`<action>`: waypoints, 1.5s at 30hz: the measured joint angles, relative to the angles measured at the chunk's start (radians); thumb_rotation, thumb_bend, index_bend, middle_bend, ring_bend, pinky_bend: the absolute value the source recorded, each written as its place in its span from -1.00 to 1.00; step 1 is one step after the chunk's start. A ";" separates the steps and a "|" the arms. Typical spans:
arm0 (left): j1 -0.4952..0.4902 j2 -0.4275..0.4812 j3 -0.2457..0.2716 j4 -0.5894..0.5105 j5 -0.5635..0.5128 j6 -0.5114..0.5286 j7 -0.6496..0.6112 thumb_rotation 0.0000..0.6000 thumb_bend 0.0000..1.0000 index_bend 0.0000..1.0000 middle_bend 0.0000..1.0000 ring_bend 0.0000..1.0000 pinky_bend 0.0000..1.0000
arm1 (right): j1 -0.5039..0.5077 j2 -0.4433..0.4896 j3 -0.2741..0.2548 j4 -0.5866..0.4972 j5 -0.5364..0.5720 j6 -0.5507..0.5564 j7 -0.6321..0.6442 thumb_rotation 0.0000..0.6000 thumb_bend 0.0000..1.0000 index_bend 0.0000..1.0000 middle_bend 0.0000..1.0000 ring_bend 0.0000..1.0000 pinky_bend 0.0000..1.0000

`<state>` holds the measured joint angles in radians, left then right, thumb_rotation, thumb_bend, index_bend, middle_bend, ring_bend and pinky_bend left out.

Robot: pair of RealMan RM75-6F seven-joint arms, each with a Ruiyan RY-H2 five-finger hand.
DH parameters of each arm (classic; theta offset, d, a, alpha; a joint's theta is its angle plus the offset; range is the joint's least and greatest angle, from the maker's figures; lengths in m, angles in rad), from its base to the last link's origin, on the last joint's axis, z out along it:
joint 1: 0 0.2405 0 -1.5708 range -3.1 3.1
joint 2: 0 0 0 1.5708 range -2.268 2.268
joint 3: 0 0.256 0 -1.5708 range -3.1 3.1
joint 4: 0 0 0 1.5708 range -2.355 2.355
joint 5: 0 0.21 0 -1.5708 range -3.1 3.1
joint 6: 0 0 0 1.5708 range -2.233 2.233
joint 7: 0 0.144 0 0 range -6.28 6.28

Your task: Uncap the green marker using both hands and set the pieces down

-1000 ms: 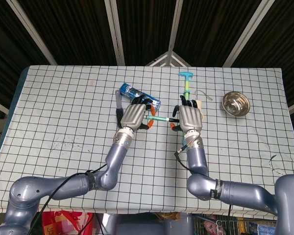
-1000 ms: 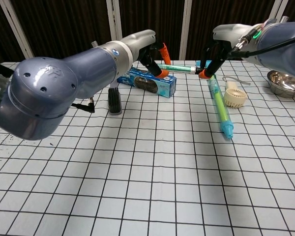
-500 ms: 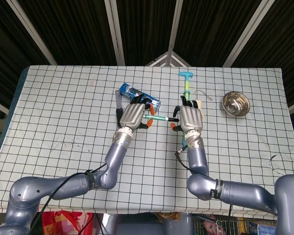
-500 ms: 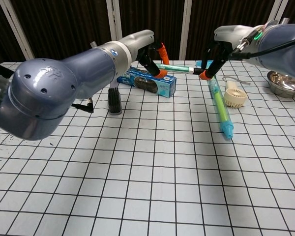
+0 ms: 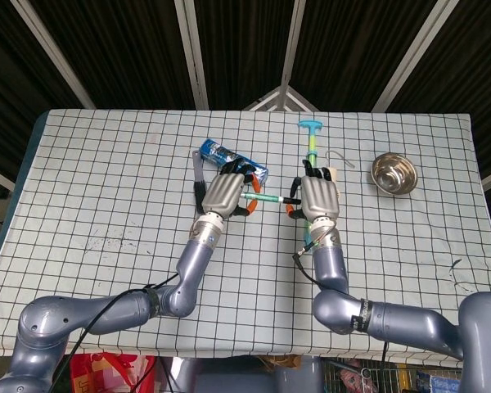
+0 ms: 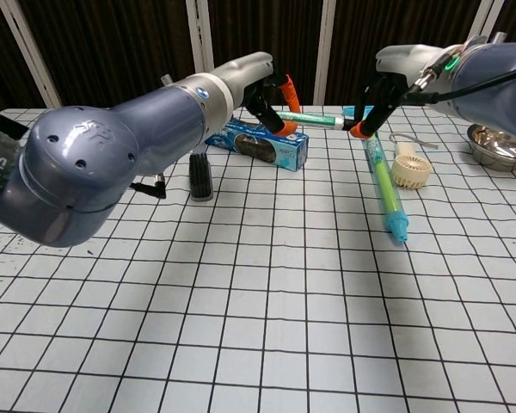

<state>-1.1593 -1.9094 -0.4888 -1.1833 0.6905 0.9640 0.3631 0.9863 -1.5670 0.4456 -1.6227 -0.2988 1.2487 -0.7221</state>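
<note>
The green marker [image 5: 266, 197] hangs level above the table between my two hands. It also shows in the chest view, green marker [image 6: 314, 120]. My left hand [image 5: 222, 193] grips its left end, the orange-tipped fingers [image 6: 284, 86] wrapped around the barrel. My right hand [image 5: 317, 199] pinches its right end, where a short dark section [image 6: 345, 124] shows just before the fingertips [image 6: 359, 129]. Whether cap and barrel are still joined I cannot tell.
A blue box [image 6: 258, 142] lies under the left hand, a black-bristled brush [image 6: 200, 176] beside it. A long green and blue tool [image 6: 384, 185] lies under the right hand, next to a white round thing [image 6: 410, 170]. A metal bowl [image 5: 394, 173] sits far right.
My right hand has stayed nearly where it was. The left hand and the marker have barely moved.
</note>
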 measured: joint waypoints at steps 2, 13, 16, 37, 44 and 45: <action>0.002 0.001 0.001 0.000 0.003 0.001 -0.001 1.00 0.10 0.33 -0.64 -1.00 -1.00 | -0.001 0.000 0.000 0.001 0.000 -0.001 0.002 1.00 -0.31 0.11 -0.84 -0.73 -0.91; 0.004 -0.002 0.004 0.010 -0.002 -0.010 -0.002 1.00 0.10 0.33 -0.64 -1.00 -1.00 | -0.003 0.001 -0.002 0.000 -0.006 0.000 0.006 1.00 -0.28 0.18 -0.84 -0.71 -0.91; 0.003 -0.003 0.005 0.016 -0.001 -0.012 0.000 1.00 0.10 0.33 -0.64 -1.00 -1.00 | -0.003 0.001 0.000 0.002 -0.006 0.002 0.008 1.00 -0.28 0.20 -0.84 -0.71 -0.91; 0.015 0.012 0.012 -0.002 -0.007 -0.008 0.016 1.00 0.10 0.33 -0.64 -1.00 -1.00 | -0.021 0.013 -0.022 0.007 0.015 -0.005 -0.004 1.00 -0.28 0.38 -0.80 -0.68 -0.91; 0.026 0.019 0.027 0.002 -0.018 -0.020 0.023 1.00 0.10 0.33 -0.64 -1.00 -1.00 | -0.034 0.023 -0.032 0.003 0.019 -0.005 -0.003 1.00 -0.28 0.38 -0.81 -0.68 -0.91; 0.028 0.019 0.029 0.004 -0.019 -0.023 0.022 1.00 0.10 0.33 -0.64 -1.00 -1.00 | -0.037 0.024 -0.033 0.002 0.019 -0.006 -0.002 1.00 -0.28 0.38 -0.80 -0.68 -0.91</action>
<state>-1.1309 -1.8902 -0.4598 -1.1790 0.6713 0.9406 0.3852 0.9488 -1.5427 0.4122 -1.6209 -0.2802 1.2430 -0.7238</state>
